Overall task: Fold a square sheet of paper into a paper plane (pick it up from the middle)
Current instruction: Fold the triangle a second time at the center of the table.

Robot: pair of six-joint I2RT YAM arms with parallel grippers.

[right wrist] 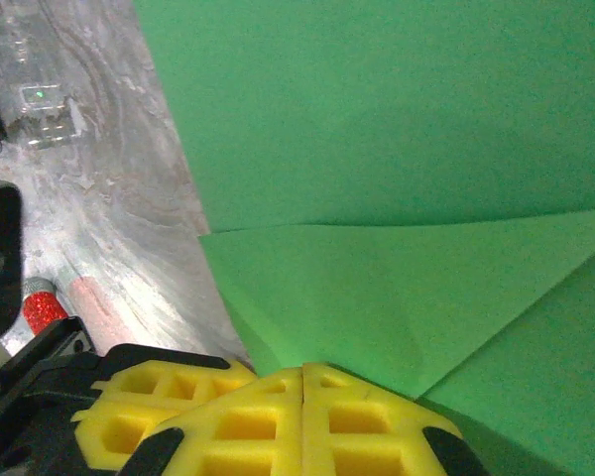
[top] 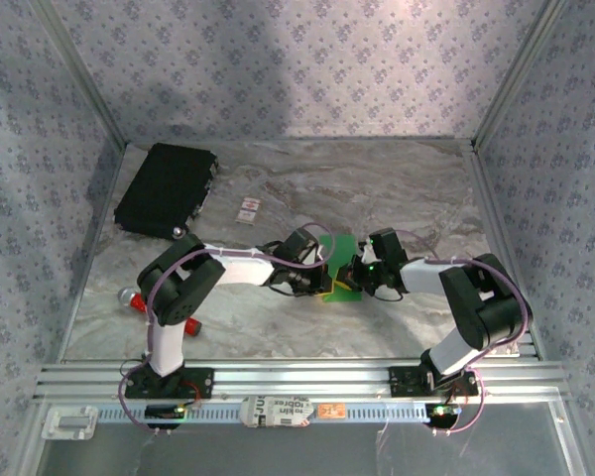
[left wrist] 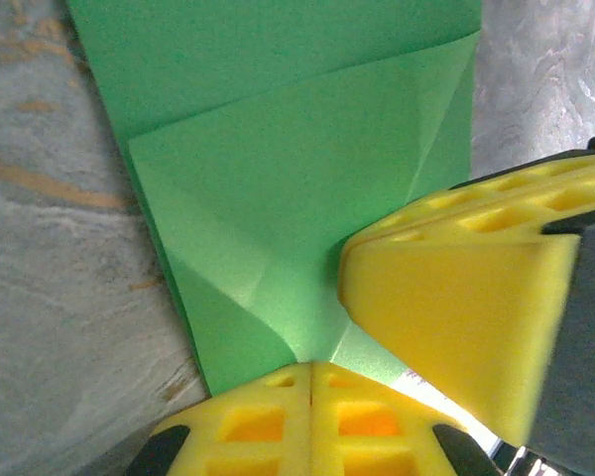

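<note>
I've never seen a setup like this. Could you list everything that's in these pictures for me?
green sheet of paper: one, bright green, partly folded, table centre between both tools
black case: one, black, far left corner
white card: one, white with red marks, right of the case
red bar: one, red, left edge, beside the left arm
table: one, grey marbled
left tool: one, yellow pads, shut at the paper
right tool: one, yellow pads, shut at the paper

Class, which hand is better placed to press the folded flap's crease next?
Probably right: the left hand stays still on the green paper; the right hand moves beside it.
</note>
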